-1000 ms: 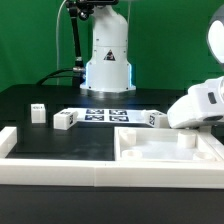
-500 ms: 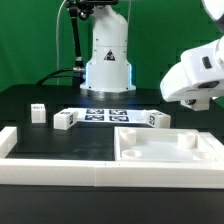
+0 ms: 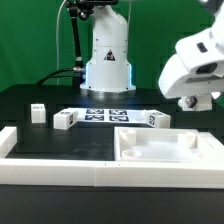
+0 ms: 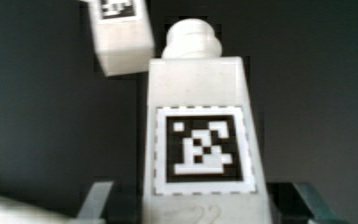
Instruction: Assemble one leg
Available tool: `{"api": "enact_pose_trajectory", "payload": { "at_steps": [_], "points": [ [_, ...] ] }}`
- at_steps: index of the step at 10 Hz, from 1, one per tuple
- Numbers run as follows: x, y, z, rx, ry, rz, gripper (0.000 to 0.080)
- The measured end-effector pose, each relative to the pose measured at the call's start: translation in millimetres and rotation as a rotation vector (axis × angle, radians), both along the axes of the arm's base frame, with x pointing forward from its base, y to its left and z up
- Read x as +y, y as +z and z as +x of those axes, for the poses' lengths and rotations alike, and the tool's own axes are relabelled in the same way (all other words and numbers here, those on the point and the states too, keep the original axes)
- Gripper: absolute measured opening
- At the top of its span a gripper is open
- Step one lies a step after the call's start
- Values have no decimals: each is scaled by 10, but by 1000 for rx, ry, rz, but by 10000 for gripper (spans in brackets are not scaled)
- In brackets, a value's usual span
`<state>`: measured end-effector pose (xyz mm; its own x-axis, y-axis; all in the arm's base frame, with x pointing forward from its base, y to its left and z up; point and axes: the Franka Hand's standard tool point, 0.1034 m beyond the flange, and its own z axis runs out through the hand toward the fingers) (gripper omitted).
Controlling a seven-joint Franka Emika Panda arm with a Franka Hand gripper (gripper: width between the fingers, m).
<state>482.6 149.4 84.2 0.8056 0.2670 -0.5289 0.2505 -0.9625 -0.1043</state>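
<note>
In the wrist view my gripper (image 4: 202,206) is shut on a white leg (image 4: 201,110). The leg's black-and-white tag faces the camera and its rounded peg end points away from the jaws. A grey finger (image 4: 101,200) shows on each side of it. In the exterior view the gripper (image 3: 190,102) hangs raised at the right, above the dark table behind the large white panel (image 3: 165,150); the held leg is hard to make out there. Another leg (image 4: 119,35) lies on the dark table beyond.
Loose legs lie on the table at the exterior view's left (image 3: 38,113), centre-left (image 3: 65,120) and centre-right (image 3: 155,118). The marker board (image 3: 105,114) lies before the robot base. A white wall (image 3: 50,170) runs along the front.
The gripper has risen from the table behind the panel to well above the table and stayed at the exterior view's right. The loose parts on the table have not moved.
</note>
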Motion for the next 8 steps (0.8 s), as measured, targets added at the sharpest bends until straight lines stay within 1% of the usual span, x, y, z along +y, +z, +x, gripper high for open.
{"api": "enact_pose_trajectory", "payload": {
  "at_steps": [1, 2, 3, 5, 6, 7, 8],
  "points": [
    [-27, 86, 78, -58, -9, 10, 292],
    [-59, 157, 124, -82, -15, 12, 292],
    [-93, 234, 240, -150, -24, 26, 292],
    [-97, 238, 304, -302, -35, 51, 292],
    [-100, 233, 306, -348, -38, 59, 292],
    [-107, 242, 363, -418, -35, 76, 292],
    [-136, 298, 439, -455, -40, 82, 292]
  ]
}}
